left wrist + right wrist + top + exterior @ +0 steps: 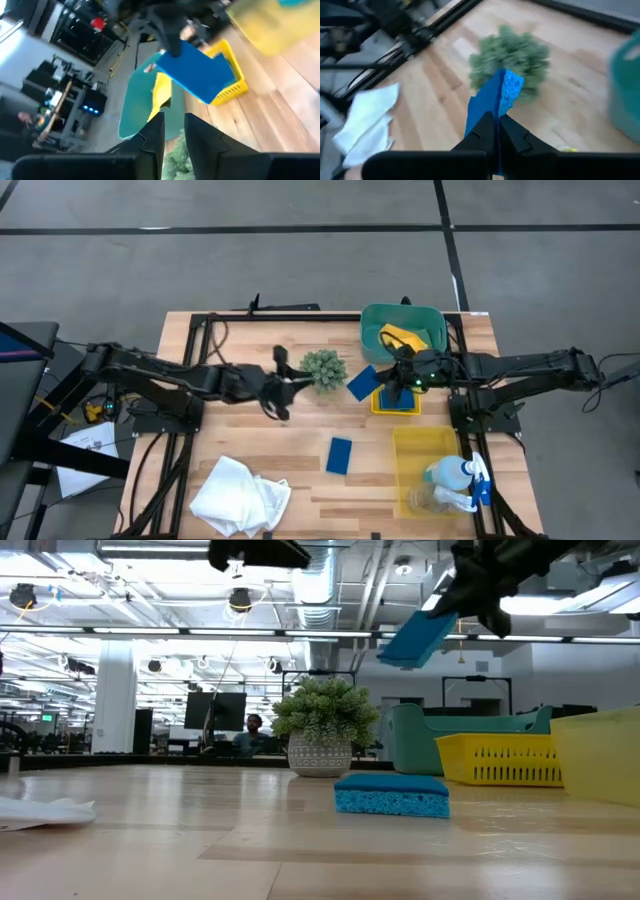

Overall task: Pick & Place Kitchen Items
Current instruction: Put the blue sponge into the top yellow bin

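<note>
1. Nearest the lower edge of the high view, the white cloth [240,496] lies loose on the worktop [300,480], unhandled; a blue sponge [339,455] rests just above it at centre.
2. At mid-frame, the left end effector [283,386] sits beside the plant ball [323,370], fingers slightly apart, empty.
3. Farther up, the right end effector [392,375] is clamped on a second blue sponge [362,383], lifted clear, likely for placing in the small yellow basket.

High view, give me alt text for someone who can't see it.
The right end effector holds a blue sponge in the air beside a small yellow basket and a teal bin. The left end effector sits by a green plant; another blue sponge and a white cloth lie on the table.
</note>
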Available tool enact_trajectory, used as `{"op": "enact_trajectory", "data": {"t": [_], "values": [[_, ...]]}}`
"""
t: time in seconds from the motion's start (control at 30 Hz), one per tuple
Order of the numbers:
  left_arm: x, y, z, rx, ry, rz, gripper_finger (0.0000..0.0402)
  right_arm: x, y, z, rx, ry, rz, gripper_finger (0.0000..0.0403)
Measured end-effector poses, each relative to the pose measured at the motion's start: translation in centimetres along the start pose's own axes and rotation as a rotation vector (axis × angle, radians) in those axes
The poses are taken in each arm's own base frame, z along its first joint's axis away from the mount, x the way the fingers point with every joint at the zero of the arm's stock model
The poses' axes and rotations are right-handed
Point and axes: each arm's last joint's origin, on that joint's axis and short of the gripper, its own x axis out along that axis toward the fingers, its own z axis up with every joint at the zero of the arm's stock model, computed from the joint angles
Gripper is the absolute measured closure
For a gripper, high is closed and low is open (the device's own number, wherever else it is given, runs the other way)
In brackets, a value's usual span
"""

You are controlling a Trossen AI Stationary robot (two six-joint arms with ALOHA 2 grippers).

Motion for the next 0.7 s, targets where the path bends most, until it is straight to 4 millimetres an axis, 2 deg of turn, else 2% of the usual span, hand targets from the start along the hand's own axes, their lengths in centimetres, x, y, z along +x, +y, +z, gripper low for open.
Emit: {"op": "enact_trajectory", "data": {"t": [0.17,0.43,0.7], "values": [[-2.2,1.2,-1.9,-0.075,-0.032,0.073,0.0348,-1.6,0.1,-1.3,0.077,-0.059,-0.076,0.0402],[-5.8,3.6,-4.1,-0.206,-0.168,0.272,0.0355,-2.9,-2.8,-7.0,0.311,-0.193,-0.065,0.0402],[-7.3,4.2,-4.5,-0.251,-0.236,0.338,0.0355,-3.0,-4.9,-10.9,0.54,-0.308,-0.075,0.0403]]}}
